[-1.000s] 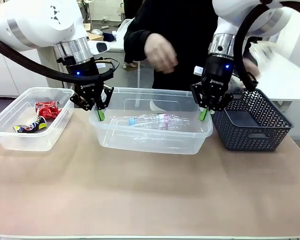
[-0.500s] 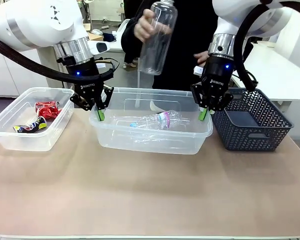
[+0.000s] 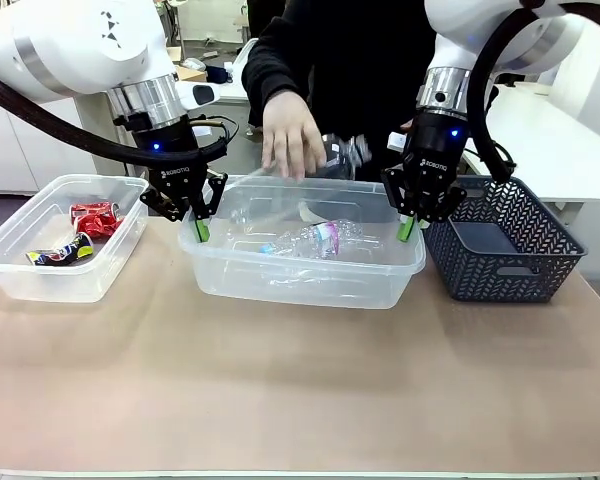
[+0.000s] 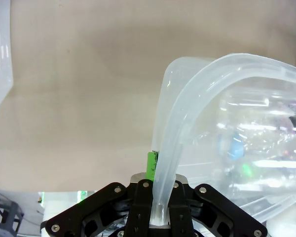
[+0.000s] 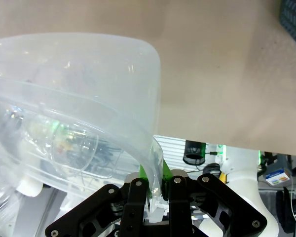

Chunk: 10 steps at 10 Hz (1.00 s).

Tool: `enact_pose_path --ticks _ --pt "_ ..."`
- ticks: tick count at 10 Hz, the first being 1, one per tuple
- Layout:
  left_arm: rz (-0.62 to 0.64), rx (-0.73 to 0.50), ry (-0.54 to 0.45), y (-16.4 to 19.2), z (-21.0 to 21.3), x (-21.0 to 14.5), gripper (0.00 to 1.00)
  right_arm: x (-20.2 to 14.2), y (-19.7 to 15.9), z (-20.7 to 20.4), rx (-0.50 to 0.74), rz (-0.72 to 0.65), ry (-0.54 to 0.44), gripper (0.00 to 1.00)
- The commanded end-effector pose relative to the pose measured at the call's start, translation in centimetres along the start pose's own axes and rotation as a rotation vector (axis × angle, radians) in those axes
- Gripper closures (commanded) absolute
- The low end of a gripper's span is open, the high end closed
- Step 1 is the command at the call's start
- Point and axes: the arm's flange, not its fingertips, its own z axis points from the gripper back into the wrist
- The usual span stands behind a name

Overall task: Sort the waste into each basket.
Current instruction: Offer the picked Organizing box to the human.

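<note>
Clear plastic bottles (image 3: 310, 241) lying crushed in the middle clear tub (image 3: 300, 285), one with a pink-and-blue label. Two crushed cans, red (image 3: 93, 216) and dark-blue-and-yellow (image 3: 60, 253), lying in the left clear tub (image 3: 40, 280), well apart from the bottles. So sorted by kind, apparently: plastic in the middle, metal at the left.

Left gripper (image 3: 200, 228) clamped on the middle tub's left rim, green pads pinching the rolled edge; the left wrist view shows that rim (image 4: 160, 197) running down between the fingers. Right gripper (image 3: 409, 229) clamped likewise on the right rim (image 5: 153, 163). Likely holding the tub steady from both ends.

Person's hand (image 3: 290, 140) over the tub's far edge, with a blurred clear bottle (image 3: 342, 155), probably dropping it in. Dark lattice basket (image 3: 505, 245) just beside the tub's right end.
</note>
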Motion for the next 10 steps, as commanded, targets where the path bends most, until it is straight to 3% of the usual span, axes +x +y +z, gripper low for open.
enact_pose_path --ticks 1,10 --pt "0.009 -0.006 -0.013 0.33 0.29 0.28 0.97 -0.56 0.14 0.14 -0.003 0.005 -0.002 0.94" --pt "0.009 -0.006 -0.013 0.33 0.29 0.28 0.97 -0.56 0.14 0.14 -0.003 0.005 -0.002 0.94"
